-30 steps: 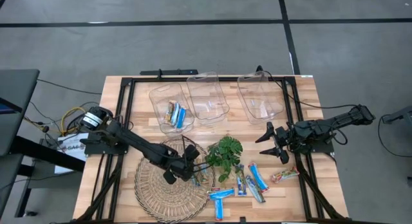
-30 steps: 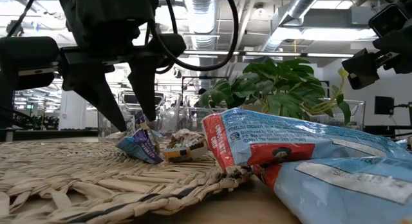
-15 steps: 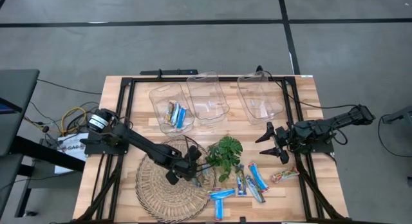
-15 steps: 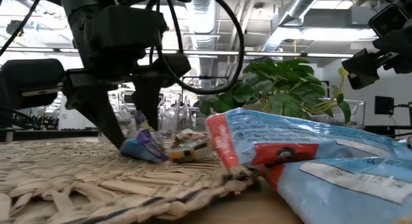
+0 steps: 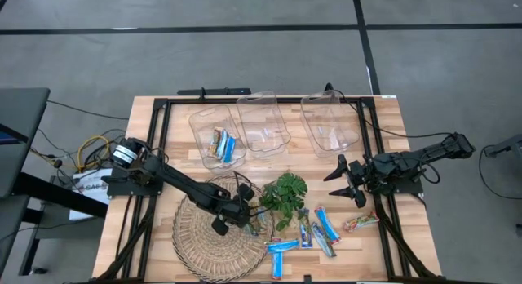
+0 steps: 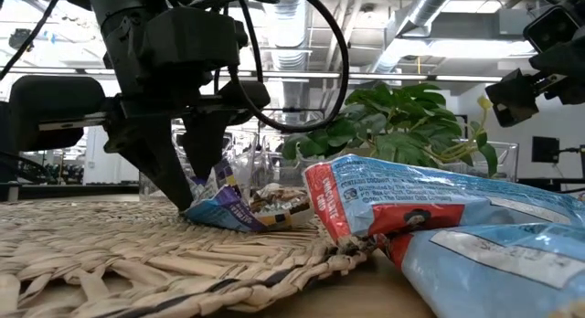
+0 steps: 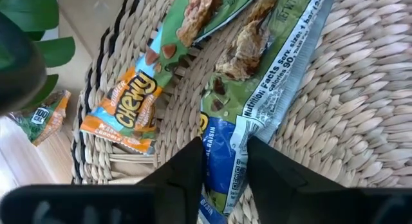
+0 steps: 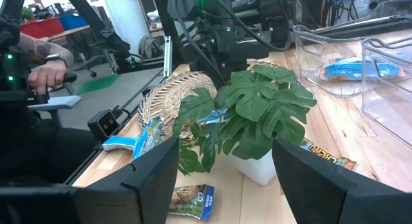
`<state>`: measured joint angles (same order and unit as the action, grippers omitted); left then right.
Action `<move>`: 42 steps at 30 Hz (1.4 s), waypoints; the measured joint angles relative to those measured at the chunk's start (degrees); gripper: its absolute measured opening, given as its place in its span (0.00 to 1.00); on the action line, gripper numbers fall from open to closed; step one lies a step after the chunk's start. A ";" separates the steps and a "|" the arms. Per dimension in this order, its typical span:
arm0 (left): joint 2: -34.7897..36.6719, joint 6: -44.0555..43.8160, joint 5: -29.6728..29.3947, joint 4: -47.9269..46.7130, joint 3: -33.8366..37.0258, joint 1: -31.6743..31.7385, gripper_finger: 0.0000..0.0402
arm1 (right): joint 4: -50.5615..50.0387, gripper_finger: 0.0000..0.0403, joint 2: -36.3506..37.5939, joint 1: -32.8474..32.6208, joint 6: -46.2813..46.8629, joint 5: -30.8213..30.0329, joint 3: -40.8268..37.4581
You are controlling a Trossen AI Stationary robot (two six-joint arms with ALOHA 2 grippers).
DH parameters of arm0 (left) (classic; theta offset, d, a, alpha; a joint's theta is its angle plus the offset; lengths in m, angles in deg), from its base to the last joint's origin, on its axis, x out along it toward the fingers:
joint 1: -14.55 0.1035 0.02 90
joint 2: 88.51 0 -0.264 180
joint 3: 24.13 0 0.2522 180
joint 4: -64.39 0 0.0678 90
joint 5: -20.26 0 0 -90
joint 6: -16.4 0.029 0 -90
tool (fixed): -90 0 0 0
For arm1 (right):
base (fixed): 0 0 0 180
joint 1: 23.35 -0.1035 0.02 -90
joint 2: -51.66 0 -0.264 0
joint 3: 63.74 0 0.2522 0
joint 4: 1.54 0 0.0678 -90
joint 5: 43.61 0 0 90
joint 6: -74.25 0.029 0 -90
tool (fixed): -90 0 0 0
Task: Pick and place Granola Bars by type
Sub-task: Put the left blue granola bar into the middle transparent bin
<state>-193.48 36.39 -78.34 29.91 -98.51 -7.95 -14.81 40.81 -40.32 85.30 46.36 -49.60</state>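
My left gripper (image 5: 234, 218) reaches down onto the round woven mat (image 5: 196, 239) and is shut on a green-and-blue granola bar (image 7: 257, 89) lying there. A green-and-orange bar (image 7: 129, 108) lies beside it on the mat. Several blue bars (image 5: 314, 227) lie on the wood right of the mat. Two bars (image 5: 222, 144) rest in the left clear bin. My right gripper (image 5: 347, 179) hangs open at the table's right side, holding nothing. My left gripper pinches the bar's blue end (image 7: 222, 161) between its two fingers, which lie across the bar's width. The fingers (image 6: 174, 167) come from above, slanting down. The bar lies on the mat, and its held end (image 6: 219, 206) is bent up slightly.
A potted leafy plant (image 5: 285, 194) stands just right of the mat, close to my left gripper. Three clear bins (image 5: 265, 125) line the far side. A person's hand (image 8: 45, 66) shows beyond the table in the right wrist view.
My left gripper has sunk a little onto the mat, rolled slightly, and its fingers have closed in on the blue end of the bar. The bar has shifted a little on the mat and its held end has bent up.
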 joint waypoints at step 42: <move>23.09 7.94 0.61 13.44 0.04 33.79 0.18 | -0.03 0.61 0.00 -0.01 0.00 0.02 0.02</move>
<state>-170.39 44.33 -77.73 43.36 -98.47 25.83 -14.83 40.81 -40.33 85.30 46.38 -49.58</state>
